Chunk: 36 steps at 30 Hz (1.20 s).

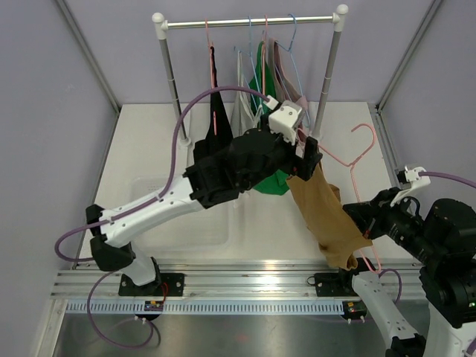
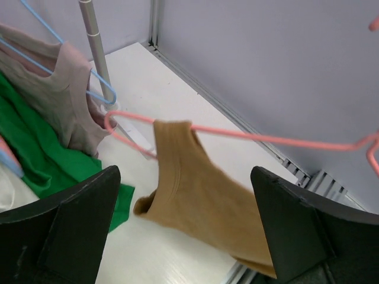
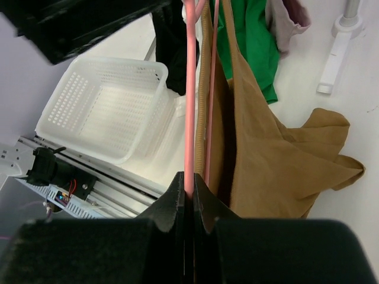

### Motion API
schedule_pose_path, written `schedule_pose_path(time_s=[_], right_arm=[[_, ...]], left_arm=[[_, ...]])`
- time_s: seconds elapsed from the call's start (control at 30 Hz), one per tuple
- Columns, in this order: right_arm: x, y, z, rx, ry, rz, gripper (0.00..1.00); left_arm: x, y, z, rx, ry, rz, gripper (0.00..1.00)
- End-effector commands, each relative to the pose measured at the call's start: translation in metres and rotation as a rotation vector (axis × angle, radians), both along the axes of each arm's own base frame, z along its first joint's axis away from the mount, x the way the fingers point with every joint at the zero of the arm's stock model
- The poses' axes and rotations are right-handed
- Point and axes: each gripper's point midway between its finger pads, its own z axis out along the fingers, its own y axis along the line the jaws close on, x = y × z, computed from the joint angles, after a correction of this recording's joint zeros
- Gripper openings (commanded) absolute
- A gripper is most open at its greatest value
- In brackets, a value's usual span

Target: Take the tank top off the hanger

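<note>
The tan tank top [image 1: 327, 212] hangs by one strap from the tilted pink hanger [image 1: 355, 152], its lower end bunched near the table's front edge. My left gripper [image 1: 309, 160] is open at the top of the tank top. In the left wrist view the tank top [image 2: 201, 198] hangs from the pink hanger [image 2: 266, 140] beyond and between the wide-open fingers [image 2: 77, 219], untouched. My right gripper [image 1: 364, 227] is shut on the hanger's bar. In the right wrist view its jaws [image 3: 190, 186] pinch the pink hanger [image 3: 189, 106], with the tank top [image 3: 266, 160] draped right beside it.
A clothes rack [image 1: 249, 21] stands at the back with a green top [image 1: 262, 74], a black garment [image 1: 216, 89], pale garments and a beige one [image 2: 65, 94] on hangers. A white basket [image 3: 100, 106] sits on the table left of centre. The rack's right pole [image 1: 329, 71] stands close behind the left gripper.
</note>
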Motion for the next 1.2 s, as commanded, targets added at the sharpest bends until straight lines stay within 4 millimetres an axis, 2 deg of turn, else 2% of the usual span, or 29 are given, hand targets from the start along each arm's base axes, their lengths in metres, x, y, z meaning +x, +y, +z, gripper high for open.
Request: schedule_pose_path(time_s=[0.0,0.17,0.23,0.27,0.33,0.5,0.57,0.67,0.8,0.93,0.97,1.03,1.17], right_arm=[[-0.006,0.01,0.025,0.034,-0.124,0.071,0.0],[-0.006,0.005,0.022,0.018,-0.131,0.053,0.0],[-0.005,0.003,0.021,0.009,-0.131,0.043,0.0],[-0.004,0.002,0.022,0.007,-0.136,0.042,0.0],[-0.005,0.002,0.022,0.005,-0.137,0.048,0.0],[-0.004,-0.001,0.021,-0.009,-0.14,0.035,0.0],[0.001,-0.006,0.019,-0.023,-0.134,0.006,0.0],[0.002,-0.005,0.017,-0.026,-0.133,0.013,0.0],[0.0,-0.008,0.017,-0.037,-0.145,0.008,0.0],[-0.006,-0.006,0.01,-0.044,-0.135,0.04,0.0],[-0.008,-0.004,0.009,-0.044,-0.139,0.055,0.0],[-0.016,-0.001,0.012,-0.039,-0.164,0.093,0.0],[-0.03,0.001,0.016,-0.038,-0.209,0.143,0.0]], left_arm=[[0.017,-0.012,0.028,-0.064,-0.044,0.056,0.91],[0.028,-0.025,0.004,-0.044,0.005,0.065,0.74],[0.028,-0.028,0.003,-0.057,0.008,0.054,0.72],[0.029,-0.029,0.0,-0.057,0.012,0.054,0.66],[0.033,-0.031,-0.005,-0.05,0.016,0.057,0.61],[0.042,-0.029,-0.009,-0.035,0.027,0.077,0.31],[0.041,-0.028,-0.008,-0.036,0.022,0.073,0.22],[0.044,-0.025,-0.009,-0.033,0.022,0.093,0.0],[0.053,-0.009,-0.015,-0.014,0.036,0.173,0.0],[0.076,0.028,-0.023,-0.037,0.084,0.324,0.0],[0.079,0.034,-0.033,-0.04,0.109,0.348,0.0],[0.089,0.056,-0.029,-0.072,0.119,0.402,0.0],[0.1,0.08,-0.031,-0.112,0.15,0.452,0.0]])
